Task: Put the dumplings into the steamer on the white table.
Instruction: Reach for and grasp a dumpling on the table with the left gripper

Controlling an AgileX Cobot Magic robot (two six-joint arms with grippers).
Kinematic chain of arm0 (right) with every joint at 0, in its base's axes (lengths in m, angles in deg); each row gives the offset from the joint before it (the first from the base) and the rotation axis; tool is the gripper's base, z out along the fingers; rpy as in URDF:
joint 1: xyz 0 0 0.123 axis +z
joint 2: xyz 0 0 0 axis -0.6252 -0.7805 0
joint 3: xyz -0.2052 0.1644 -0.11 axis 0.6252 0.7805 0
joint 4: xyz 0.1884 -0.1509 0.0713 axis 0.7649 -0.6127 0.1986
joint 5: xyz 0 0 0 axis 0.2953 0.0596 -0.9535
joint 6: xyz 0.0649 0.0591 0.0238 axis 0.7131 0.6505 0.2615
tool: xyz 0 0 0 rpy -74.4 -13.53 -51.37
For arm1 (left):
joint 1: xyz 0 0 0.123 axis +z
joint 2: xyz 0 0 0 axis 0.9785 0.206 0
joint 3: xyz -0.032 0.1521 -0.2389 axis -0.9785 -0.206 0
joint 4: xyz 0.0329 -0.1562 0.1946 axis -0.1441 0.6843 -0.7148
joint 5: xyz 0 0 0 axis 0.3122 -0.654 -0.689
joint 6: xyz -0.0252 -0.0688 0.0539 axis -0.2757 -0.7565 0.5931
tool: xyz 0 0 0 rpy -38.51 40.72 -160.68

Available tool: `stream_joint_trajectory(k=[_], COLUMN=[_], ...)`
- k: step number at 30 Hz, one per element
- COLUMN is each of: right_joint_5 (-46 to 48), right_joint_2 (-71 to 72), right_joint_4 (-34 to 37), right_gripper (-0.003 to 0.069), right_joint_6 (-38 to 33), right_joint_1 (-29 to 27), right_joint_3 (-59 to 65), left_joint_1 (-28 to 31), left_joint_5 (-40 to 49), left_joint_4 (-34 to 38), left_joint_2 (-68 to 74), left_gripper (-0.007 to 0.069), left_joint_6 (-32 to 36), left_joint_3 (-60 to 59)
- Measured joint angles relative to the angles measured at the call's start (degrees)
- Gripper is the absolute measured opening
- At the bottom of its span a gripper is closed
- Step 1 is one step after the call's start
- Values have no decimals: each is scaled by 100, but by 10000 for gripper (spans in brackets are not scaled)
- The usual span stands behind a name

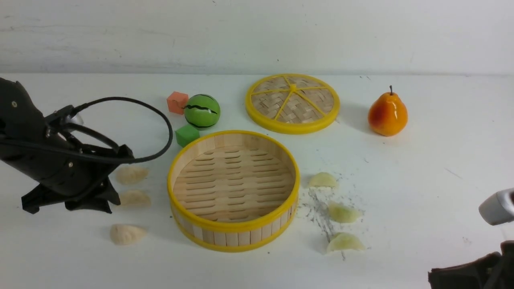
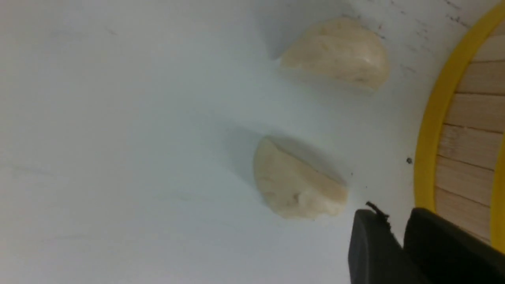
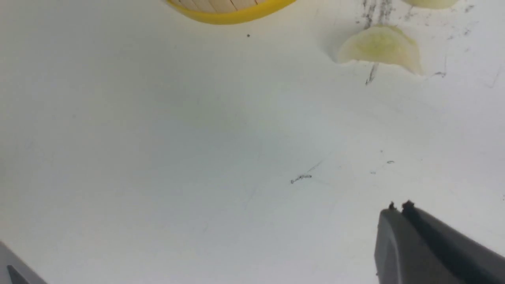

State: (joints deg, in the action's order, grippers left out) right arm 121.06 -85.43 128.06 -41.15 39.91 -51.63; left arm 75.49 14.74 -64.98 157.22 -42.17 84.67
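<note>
Fingers (image 2: pixel 375 252) of the left gripper (image 2: pixel 398 215) showed in the left wrist view as two dark pads side by side with only a thin sliver between. I could not tell whether they were parted or pressed together; nothing lay between them. The nearest cream dumpling (image 2: pixel 300 181) sat just beside the tips, not touching, on the white table (image 2: pixel 118 157). A second cream dumpling (image 2: pixel 339 53) lay beyond it, near the steamer (image 2: pixel 430 118) rim.

Right gripper (image 3: pixel 398 207): fingers closed together, empty, over bare table, well apart from the nearest green dumpling (image 3: pixel 380 47).

Step judged: approach to the first pick, left arm. The steamer floor was bare, and all six dumplings were on the table: cream ones on the robot's left of the basket, green ones on its right. The next move calls for jaws wide enough to straddle the near cream dumpling, centred over it, then a descent, a light close and a lift clear of the yellow rim.

Views compared:
- The front view alone gave the whole layout: a third cream dumpling (image 1: pixel 126 234), the empty basket interior, the woven lid (image 1: pixel 292 103) and the pear (image 1: pixel 387 114).
- It showed the left fingertips beside the middle cream dumpling.
- The wrist views also showed the tips and how close each stood to its dumpling.
</note>
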Motion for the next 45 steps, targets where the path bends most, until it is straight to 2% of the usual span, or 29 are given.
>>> stream_joint_trajectory(k=[5, 8, 19, 23, 29, 34, 45], right_joint_5=[0, 5, 11, 11, 43, 73, 85], right_joint_2=[0, 0, 0, 0, 0, 0, 0], right_joint_4=[95, 208, 327, 334, 355, 362, 367], right_gripper=[-4, -4, -4, -4, -4, -4, -3], right_joint_6=[0, -11, -64, -64, -80, -91, -103], right_joint_1=[0, 0, 0, 0, 0, 0, 0], right_joint_3=[0, 0, 0, 0, 0, 0, 0], left_joint_1=[0, 0, -67, -425, -734, -742, -704], left_joint_5=[231, 318, 112, -77, -240, -233, 1], left_joint_4=[-216, -326, -334, -458, -1178, -1734, -2224], left_joint_2=[275, 490, 837, 957, 1100, 1100, 998], left_gripper=[365, 402, 412, 412, 403, 354, 367], left_joint_6=[-39, -160, -396, -616, -1207, -1458, -1799], left_joint_3=[11, 11, 39, 49, 49, 56, 77])
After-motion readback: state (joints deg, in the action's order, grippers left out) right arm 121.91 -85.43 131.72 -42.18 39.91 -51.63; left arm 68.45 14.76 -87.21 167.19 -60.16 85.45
